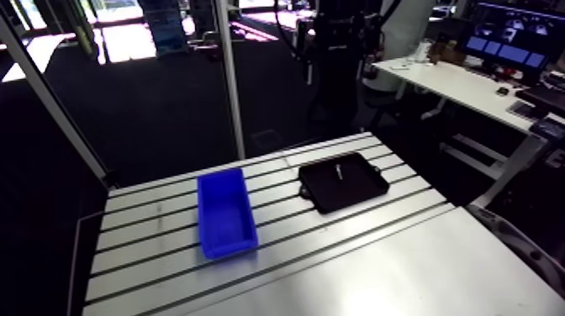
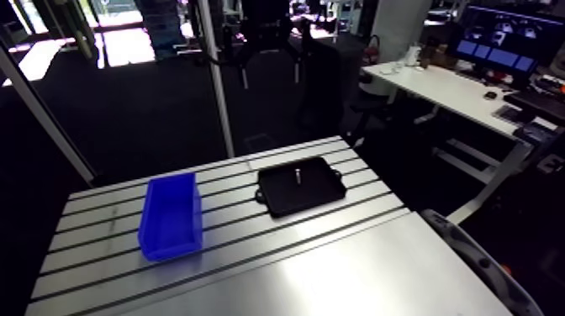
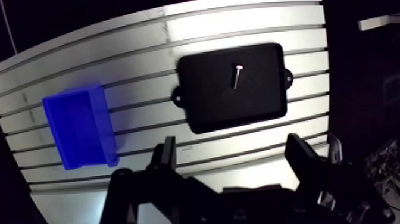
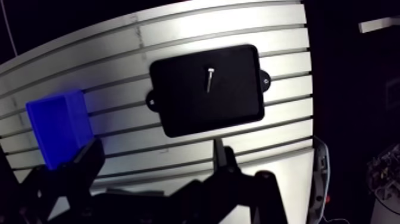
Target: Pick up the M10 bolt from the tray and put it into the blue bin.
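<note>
A small silver M10 bolt (image 3: 237,75) lies in the far half of a flat black tray (image 3: 208,110) on the slotted table. A blue bin (image 3: 80,128) stands empty beside the tray, with a strip of table between them. In the wrist view my gripper (image 3: 233,158) hangs high above the table's near part, open, with nothing between its fingers. The tray and bolt lie ahead of it and the bin off to one side. The arm view shows the bolt (image 1: 340,172), the tray (image 1: 357,193) and the bin (image 1: 225,214) from a distance, with the gripper (image 2: 270,77) well above them.
The slotted aluminium table (image 1: 151,252) carries only the tray and the bin. A smooth metal plate (image 1: 403,269) covers its near part. A slanted frame post (image 1: 229,76) rises behind the table's far edge.
</note>
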### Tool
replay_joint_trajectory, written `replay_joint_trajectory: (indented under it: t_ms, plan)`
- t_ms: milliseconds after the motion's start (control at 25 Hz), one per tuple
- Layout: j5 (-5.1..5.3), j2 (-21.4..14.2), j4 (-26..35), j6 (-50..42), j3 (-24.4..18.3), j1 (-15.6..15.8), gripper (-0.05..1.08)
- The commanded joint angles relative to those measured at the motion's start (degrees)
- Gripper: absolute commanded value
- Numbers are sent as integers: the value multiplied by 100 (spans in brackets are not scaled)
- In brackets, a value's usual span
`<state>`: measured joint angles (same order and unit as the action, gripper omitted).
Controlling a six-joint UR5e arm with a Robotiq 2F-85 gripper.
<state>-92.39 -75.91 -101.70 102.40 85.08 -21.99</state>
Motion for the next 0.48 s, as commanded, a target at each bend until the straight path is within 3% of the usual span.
replay_joint_trajectory:
  t_ms: [40,480]
  plan:
    - [278,107,-100,144,145,-262,2]
    - [269,283,-364,153,338,-579,2]
